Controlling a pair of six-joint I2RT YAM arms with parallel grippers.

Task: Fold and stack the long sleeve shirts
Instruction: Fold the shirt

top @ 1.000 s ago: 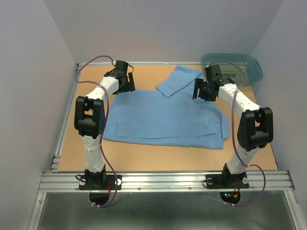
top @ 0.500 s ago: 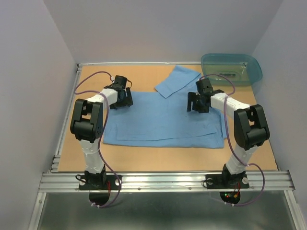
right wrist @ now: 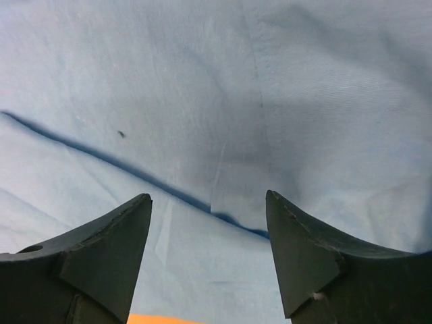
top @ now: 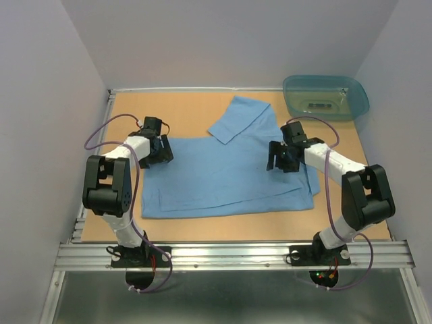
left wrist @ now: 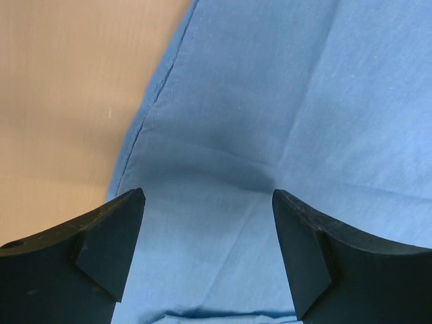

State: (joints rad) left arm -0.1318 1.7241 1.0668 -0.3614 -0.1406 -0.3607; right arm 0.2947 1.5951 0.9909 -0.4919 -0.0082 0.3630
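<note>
Seemingly just over the shirt (top: 223,172), near its sides, left claw (left wrist: 208,199) and right claw (right wrist: 208,199) gape apart, empty.

light: bright, even | shadows: soft, darkest under shirt (right wrist: 202,101) fold | focus: wrist views slightly soft

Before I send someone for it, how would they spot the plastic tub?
On the tan table, look to the far right corner. The tub sits there: translucent teal, rigid and rimmed, unlike the flat light blue shirt spread mid-table.
</note>
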